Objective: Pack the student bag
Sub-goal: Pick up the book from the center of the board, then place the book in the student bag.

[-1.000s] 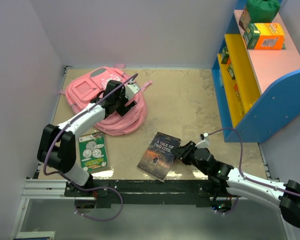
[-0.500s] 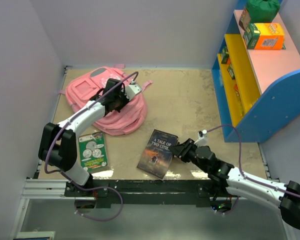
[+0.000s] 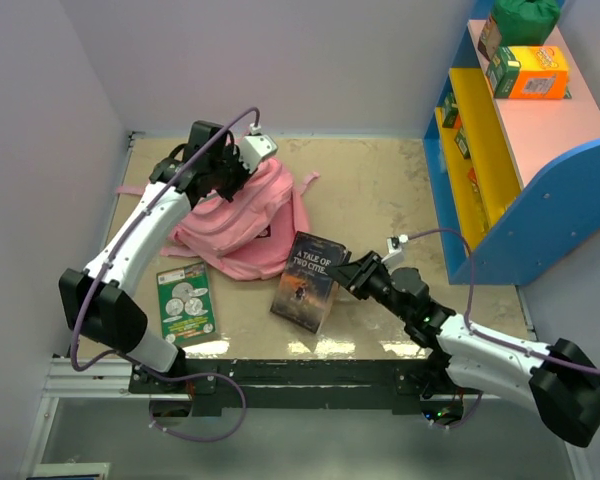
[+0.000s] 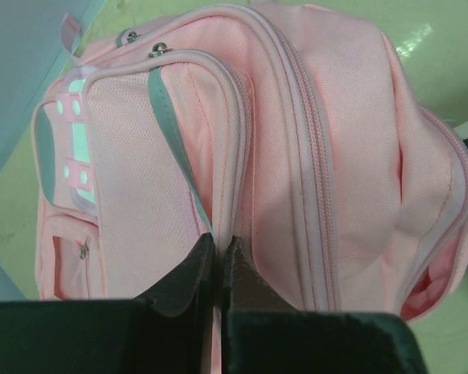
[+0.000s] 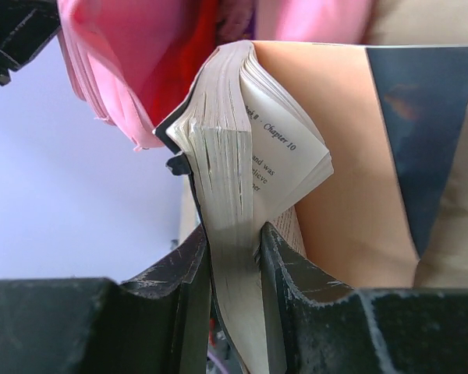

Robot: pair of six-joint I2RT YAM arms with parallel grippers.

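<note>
While the left gripper (image 4: pixel 220 243) pinches only a thin fold beside a zip of the student bag (image 3: pixel 242 215), jaws closed tight on the pink fabric, the bag stands propped up in the far left part of the table (image 3: pixel 390 190), its lower end resting on the surface. That small bite is the first risk. If the cloth slides out, the bag will probably slump and its mouth, a narrow slit in the left wrist view, will fall shut.

The right gripper (image 5: pixel 234 238) clamps a paperback book (image 3: pixel 305 280) by its page edge, with the cover and loose pages fanning out beyond the fingers. Held so near one edge, the book may pivot in the jaws. The splayed pages or a cover corner may also snag on the zip edge instead of going in. The book is just beside the bag's opening, so a push that misses could shove the bag out of the left grip.

The tabletop is beige, mottled and worn, with glare along its near edge. A green booklet (image 3: pixel 186 303) lies flat near the near left corner. Plain pale walls close the far and left edges. A blue, yellow and pink shelf unit (image 3: pixel 510 170) stands along the right edge, with an orange box (image 3: pixel 535 72) on top.
</note>
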